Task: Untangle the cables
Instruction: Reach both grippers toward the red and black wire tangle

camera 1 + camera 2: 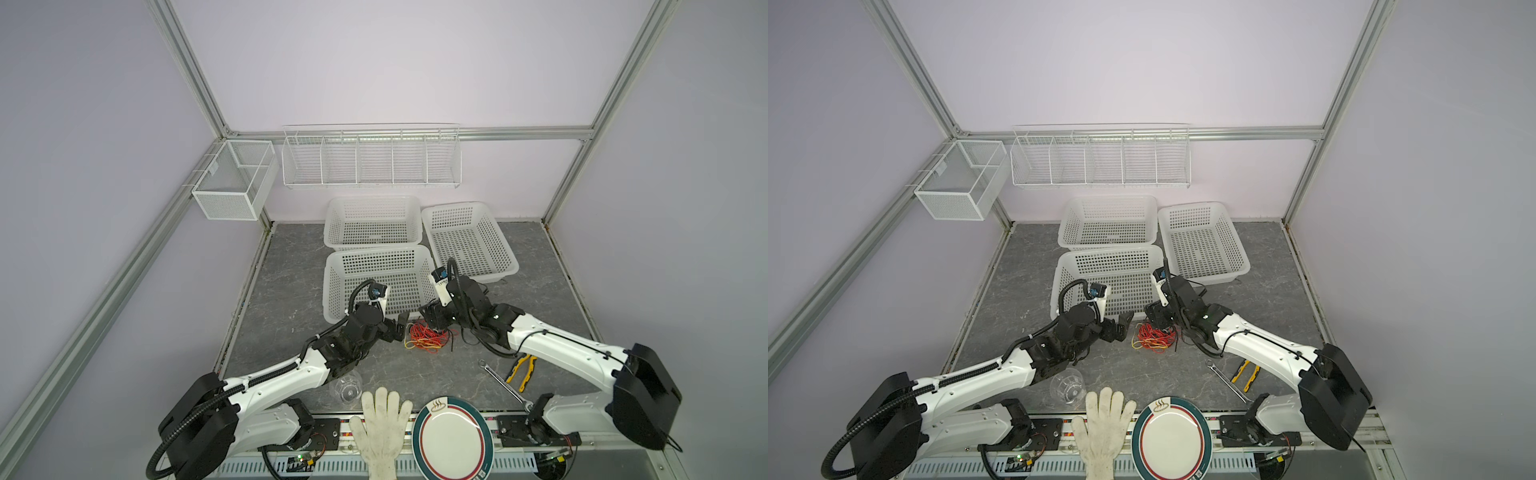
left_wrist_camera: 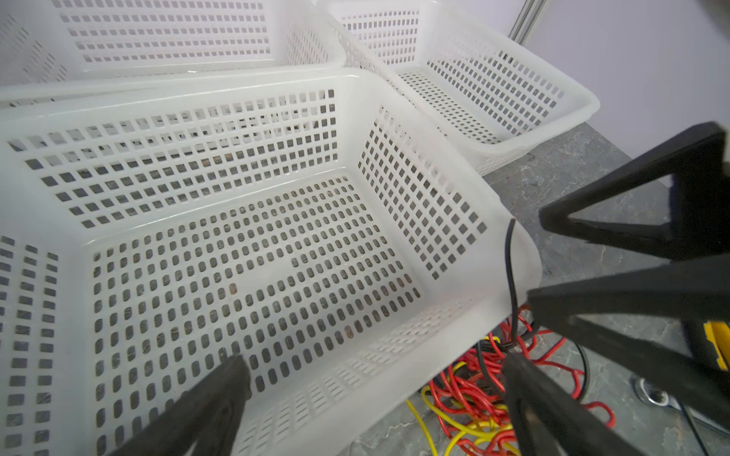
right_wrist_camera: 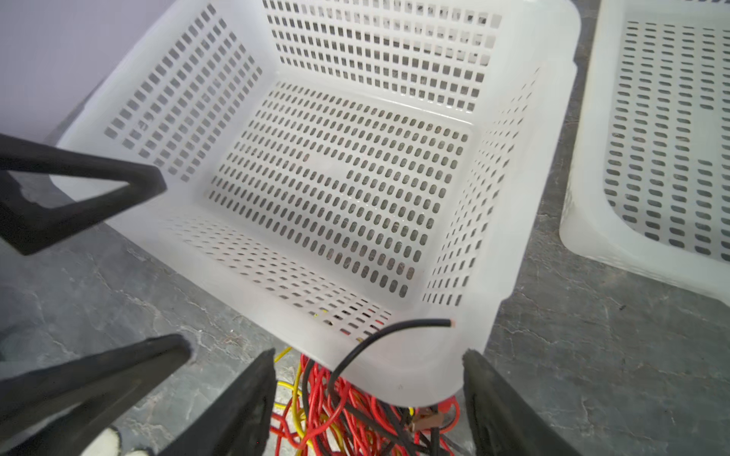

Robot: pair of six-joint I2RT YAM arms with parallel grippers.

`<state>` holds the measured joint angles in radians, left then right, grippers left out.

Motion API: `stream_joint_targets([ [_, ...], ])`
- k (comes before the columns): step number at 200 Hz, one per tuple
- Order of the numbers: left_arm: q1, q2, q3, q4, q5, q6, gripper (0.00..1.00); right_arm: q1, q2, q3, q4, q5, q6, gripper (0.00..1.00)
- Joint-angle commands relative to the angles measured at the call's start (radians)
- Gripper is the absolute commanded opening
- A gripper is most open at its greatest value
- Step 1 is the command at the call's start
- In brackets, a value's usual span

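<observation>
A: Cables (image 1: 428,338), position?

B: Heaped in one red, yellow and black tangle on the table (image 1: 282,299), mid-table in both top views (image 1: 1154,337). Not untangled. Touching or just short of the near basket (image 1: 374,250), which sits at 11 o'clock of the heap; cannot tell which. Black cable (image 3: 395,329) arching up free against that basket's wall, bare end showing.

A: Left claw?

B: Left gripper (image 1: 401,326) at 9 o'clock of the tangle, just beside it. Spread wide, holding nothing. Seen in the left wrist view (image 2: 375,359) with one finger (image 2: 221,395) over the basket floor and the other over the strands (image 2: 474,395).

A: Right claw?

B: Right gripper (image 1: 430,319) at 12 o'clock, low over the heap's far edge. Jaws apart in the right wrist view (image 3: 369,353), straddling the strands (image 3: 347,406). Nothing visibly pinched.

A: Farther out?

B: Two more baskets (image 1: 374,201) (image 1: 469,205) at 12 and 1 o'clock. Wrench (image 1: 503,384) at 4 o'clock, pliers (image 1: 521,372) just beside it, partly under the right arm. Plate (image 1: 453,440) at 6, glove (image 1: 384,428) at 7, glass (image 1: 347,388) at 8, all near the front edge.
</observation>
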<state>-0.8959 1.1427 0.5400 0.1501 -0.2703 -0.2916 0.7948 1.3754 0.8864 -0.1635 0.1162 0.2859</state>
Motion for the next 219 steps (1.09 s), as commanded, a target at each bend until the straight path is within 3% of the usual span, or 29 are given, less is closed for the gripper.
stream_joint_targets([
  [1, -0.003, -0.035, -0.017, 0.0, -0.033, -0.004, 0.99, 0.011, 0.031, 0.039, -0.018, 0.013, 0.028, 0.7],
  [74, -0.004, -0.057, -0.049, 0.014, -0.063, 0.007, 0.99, 0.031, 0.117, 0.089, -0.031, 0.022, 0.035, 0.48],
  [113, -0.004, -0.049, -0.049, 0.017, -0.063, 0.01, 1.0, 0.05, 0.141, 0.102, -0.037, 0.048, 0.036, 0.42],
  [183, -0.003, -0.022, -0.04, 0.02, -0.06, 0.005, 0.99, 0.087, 0.157, 0.151, -0.065, 0.119, 0.016, 0.06],
  [219, -0.004, -0.009, -0.03, 0.019, -0.058, 0.008, 1.0, 0.092, 0.072, 0.16, -0.062, 0.119, -0.025, 0.06],
])
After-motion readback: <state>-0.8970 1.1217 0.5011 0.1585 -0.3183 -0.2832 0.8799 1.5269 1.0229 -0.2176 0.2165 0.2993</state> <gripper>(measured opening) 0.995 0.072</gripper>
